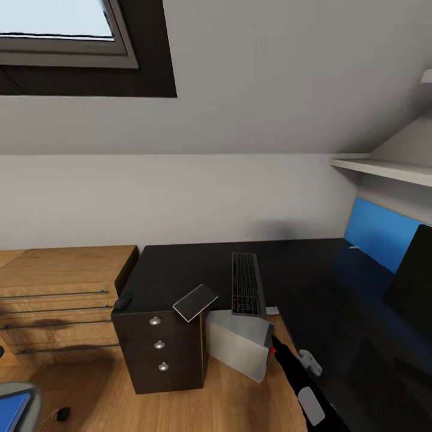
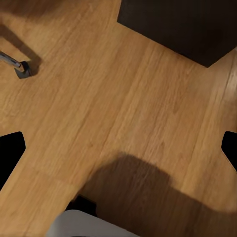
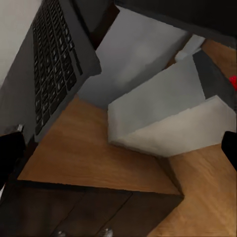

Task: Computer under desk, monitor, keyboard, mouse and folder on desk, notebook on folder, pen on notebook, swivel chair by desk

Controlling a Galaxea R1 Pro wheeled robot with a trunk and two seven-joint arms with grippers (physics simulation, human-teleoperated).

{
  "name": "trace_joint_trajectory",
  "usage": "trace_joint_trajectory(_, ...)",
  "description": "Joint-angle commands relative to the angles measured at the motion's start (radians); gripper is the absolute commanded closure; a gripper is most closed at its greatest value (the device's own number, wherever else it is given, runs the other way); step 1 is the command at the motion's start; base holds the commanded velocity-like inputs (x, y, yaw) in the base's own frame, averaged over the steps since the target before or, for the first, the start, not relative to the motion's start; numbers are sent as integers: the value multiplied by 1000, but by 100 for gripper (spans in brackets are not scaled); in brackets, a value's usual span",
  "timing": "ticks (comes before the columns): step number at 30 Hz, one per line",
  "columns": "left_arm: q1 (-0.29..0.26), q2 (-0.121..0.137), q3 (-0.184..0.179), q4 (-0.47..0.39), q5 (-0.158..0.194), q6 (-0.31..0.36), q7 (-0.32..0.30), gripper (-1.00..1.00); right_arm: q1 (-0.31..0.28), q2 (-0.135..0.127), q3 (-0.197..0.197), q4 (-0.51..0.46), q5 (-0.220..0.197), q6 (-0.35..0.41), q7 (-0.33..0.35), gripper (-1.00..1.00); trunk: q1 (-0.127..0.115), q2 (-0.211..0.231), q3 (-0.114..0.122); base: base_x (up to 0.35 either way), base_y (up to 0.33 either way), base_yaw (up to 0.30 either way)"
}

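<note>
The black desk [image 1: 198,264] carries the dark keyboard [image 1: 246,283], whose front end overhangs the edge. The small notebook [image 1: 195,302] also juts over that edge, and the mouse [image 1: 123,303] lies at the left corner. A thin white pen [image 1: 354,246] lies at the far right by the black monitor [image 1: 414,282]. The pale grey computer [image 1: 239,345] stands tilted on the floor in the desk's knee gap. My right gripper [image 1: 271,343] is at its right side, open, with the computer [image 3: 163,118] just ahead of its fingers [image 3: 10,153]. The blue folder [image 1: 12,408] lies on the swivel chair [image 1: 30,393]. My left gripper [image 2: 118,148] hangs open over bare floor.
A light wooden drawer chest [image 1: 60,294] stands left of the desk's three-drawer unit [image 1: 159,354]. A blue wall panel [image 1: 378,231] and a white shelf [image 1: 384,168] are at the right. A chair caster [image 2: 22,69] shows on the wood floor.
</note>
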Motion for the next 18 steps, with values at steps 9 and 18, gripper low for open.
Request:
trace_joint_trajectory(9,-1,-2,8,-28,5,1,-11,-100,0,-7,-3,-51,-144,150,78,-100,35,-64,-30,0,0,0)
trace_joint_trajectory(18,-1,-1,7,-40,4,1,-12,-100,0,-8,-3,-57,-148,166,222,-100,69,-127,-58,0,0,0)
